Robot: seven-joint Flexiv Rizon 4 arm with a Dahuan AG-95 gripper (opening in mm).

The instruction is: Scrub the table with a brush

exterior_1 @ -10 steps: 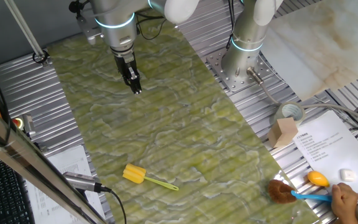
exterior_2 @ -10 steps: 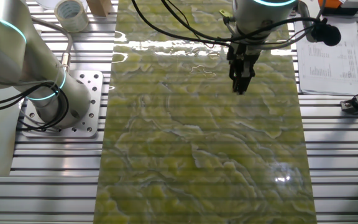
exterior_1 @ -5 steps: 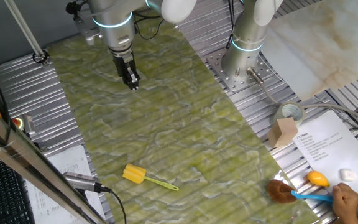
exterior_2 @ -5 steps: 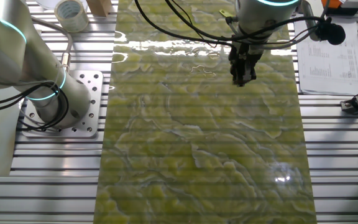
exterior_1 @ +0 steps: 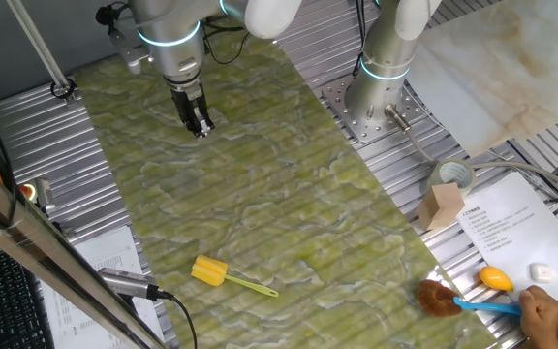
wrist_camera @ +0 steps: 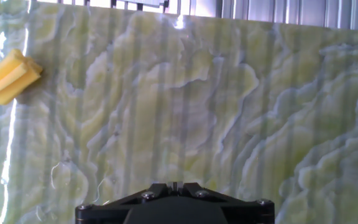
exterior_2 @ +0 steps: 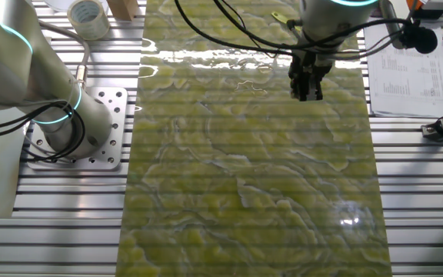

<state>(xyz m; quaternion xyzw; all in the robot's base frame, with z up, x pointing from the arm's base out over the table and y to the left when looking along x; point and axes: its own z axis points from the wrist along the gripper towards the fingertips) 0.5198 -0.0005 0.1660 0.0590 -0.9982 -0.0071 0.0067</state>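
The table (exterior_1: 260, 194) is a long yellow-green marbled sheet with pale veins. The brush (exterior_1: 226, 278) lies flat on it near the front edge, with its yellow block head to the left and its thin handle pointing right. My gripper (exterior_1: 200, 124) hangs over the far end of the table, well away from the brush, shut with nothing between its fingers. In the other fixed view the gripper (exterior_2: 306, 91) hovers above the table (exterior_2: 244, 177) and only the end of the brush's handle shows. In the hand view the gripper (wrist_camera: 174, 185) points at the table (wrist_camera: 216, 93), with the brush head (wrist_camera: 8, 76) at the left edge.
A second arm's base (exterior_1: 381, 87) stands on ribbed metal to the right of the sheet. A tape roll (exterior_1: 450, 174), a wooden block (exterior_1: 441, 206) and papers (exterior_1: 511, 233) lie at the right. A person's hand (exterior_1: 541, 310) holds a brown-bristled, blue-handled brush (exterior_1: 444, 299) at the front right corner.
My gripper has drawn back toward the far end of the table and risen a little, still shut. The brush has not moved.
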